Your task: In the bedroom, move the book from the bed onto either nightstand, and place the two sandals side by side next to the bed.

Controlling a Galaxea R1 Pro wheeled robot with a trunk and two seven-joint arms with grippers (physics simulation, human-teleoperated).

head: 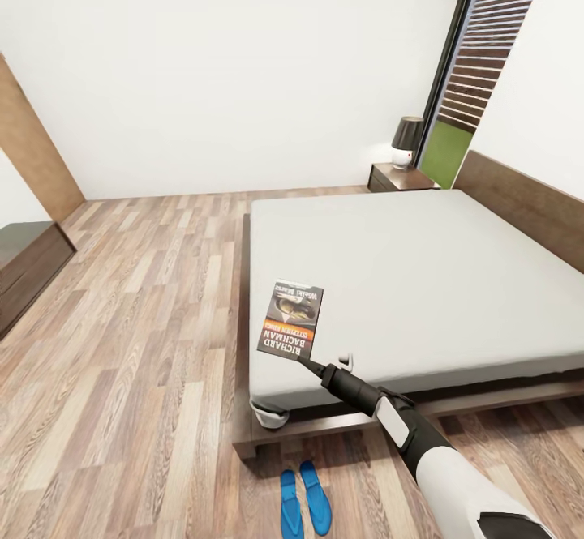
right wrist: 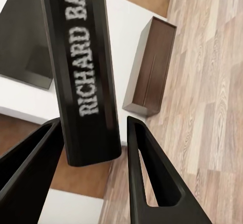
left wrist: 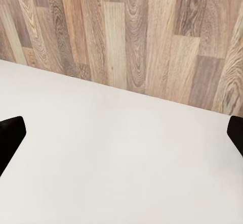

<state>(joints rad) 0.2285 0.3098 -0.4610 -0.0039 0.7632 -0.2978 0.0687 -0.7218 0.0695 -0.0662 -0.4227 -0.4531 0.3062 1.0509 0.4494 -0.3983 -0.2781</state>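
The book (head: 290, 320) has a dark cover with an orange band. It stands tilted up over the near left part of the bed (head: 422, 280). My right gripper (head: 307, 362) is shut on its lower edge. In the right wrist view the spine of the book (right wrist: 83, 77) sits between the two dark fingers (right wrist: 152, 173) of the right gripper (right wrist: 93, 125). The two blue sandals (head: 304, 497) lie side by side on the floor at the bed's near corner. The nightstand (head: 401, 177) stands beside the far side of the bed. My left gripper (left wrist: 121, 138) is open over a pale surface.
A dark-shaded lamp (head: 405, 142) stands on the nightstand, next to the tall window (head: 478, 69). A low dark-wood bench (head: 24, 267) runs along the left wall, and this bench (right wrist: 152, 67) is also in the right wrist view. Wood-plank floor (head: 146, 320) lies left of the bed.
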